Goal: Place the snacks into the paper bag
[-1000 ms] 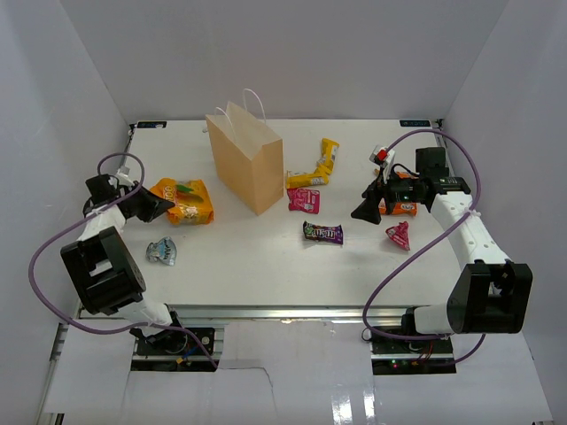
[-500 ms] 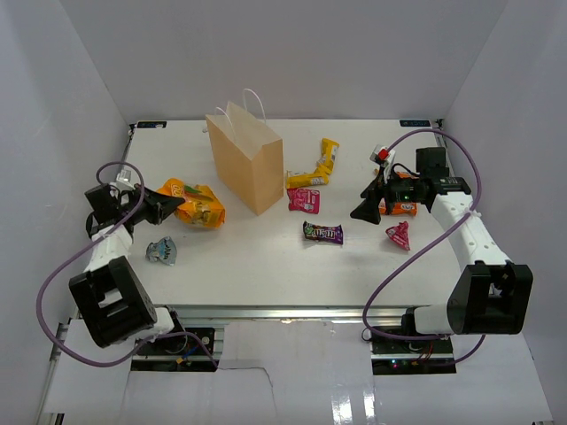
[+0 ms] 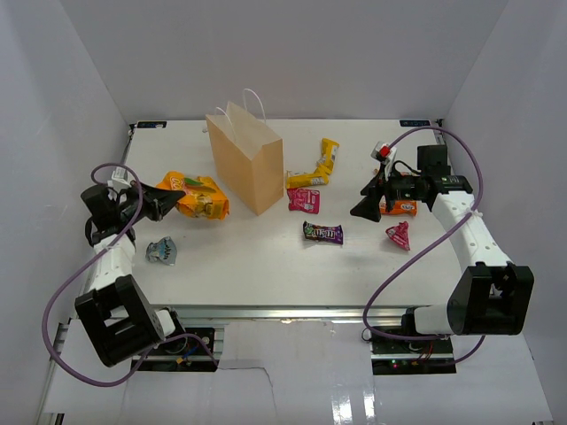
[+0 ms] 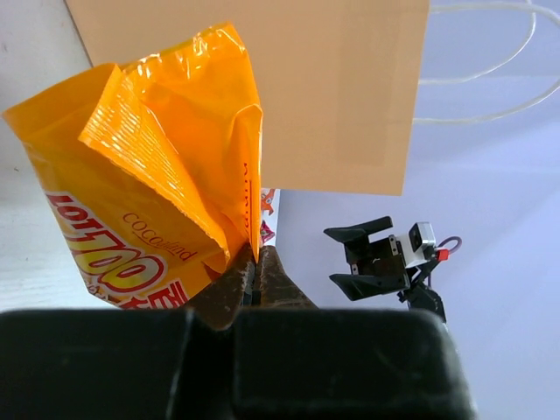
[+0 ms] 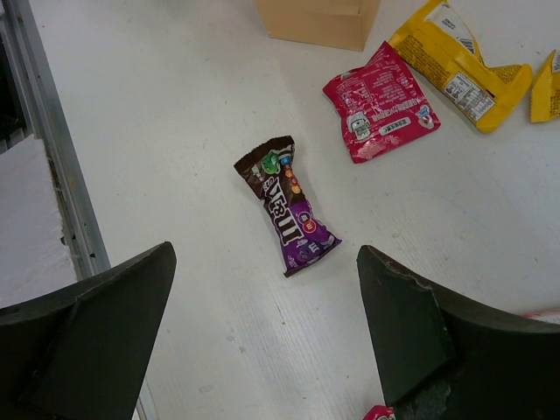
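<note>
Pinched in left claw (image 4: 254, 271): orange packet (image 4: 149, 175), near paper bag (image 3: 251, 164). Below right claw (image 5: 262, 306), spread wide: dark brown packet (image 5: 287, 206), flat on tabletop (image 3: 257, 257), apart from pink packet (image 5: 378, 103).

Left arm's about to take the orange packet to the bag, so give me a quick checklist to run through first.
1. Grip: ok. The left gripper is shut on the orange packet at its edge seam.
2. Bag upright: ok. It stands on its base.
3. Bag mouth open enough: cannot tell. From above it looks narrow.
4. Packet over the mouth: not ok. It is beside the bag's left wall and not above the rim.
5. Right gripper out of the way: ok. It is open over the brown packet, well to the right of the bag.
</note>
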Controlling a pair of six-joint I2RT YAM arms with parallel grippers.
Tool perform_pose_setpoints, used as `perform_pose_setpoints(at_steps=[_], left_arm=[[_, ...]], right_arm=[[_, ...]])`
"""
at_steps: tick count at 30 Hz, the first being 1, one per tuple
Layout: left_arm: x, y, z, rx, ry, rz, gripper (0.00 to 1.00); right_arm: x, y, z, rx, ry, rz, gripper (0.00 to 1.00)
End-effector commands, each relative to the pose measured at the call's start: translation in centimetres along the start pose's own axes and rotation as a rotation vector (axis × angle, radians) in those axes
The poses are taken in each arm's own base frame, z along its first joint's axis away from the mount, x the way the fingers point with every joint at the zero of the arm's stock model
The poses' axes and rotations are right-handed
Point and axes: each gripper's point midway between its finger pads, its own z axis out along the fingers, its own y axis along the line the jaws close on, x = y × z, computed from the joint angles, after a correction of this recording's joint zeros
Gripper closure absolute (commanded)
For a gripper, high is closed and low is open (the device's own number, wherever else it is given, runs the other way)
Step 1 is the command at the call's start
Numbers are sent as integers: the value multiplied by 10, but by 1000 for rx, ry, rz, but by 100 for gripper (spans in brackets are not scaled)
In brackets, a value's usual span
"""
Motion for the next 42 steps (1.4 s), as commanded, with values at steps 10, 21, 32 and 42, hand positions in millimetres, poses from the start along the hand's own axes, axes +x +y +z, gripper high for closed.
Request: perform_pose_setpoints(at_steps=[10, 21, 32, 42], left_arm=[[-57, -116, -10, 153, -119, 177, 100], [-77, -231, -27, 287, -198, 301, 100], [-82, -311, -32, 402, -179, 354, 100], [-57, -354, 4, 493, -68, 356, 100]], right_arm=[[-25, 4, -8, -10, -36, -33, 10], [-24, 2, -7, -17, -37, -29, 10], [-21, 5, -4, -35, -42, -14, 10], [-17, 9, -5, -38, -41, -5, 10]])
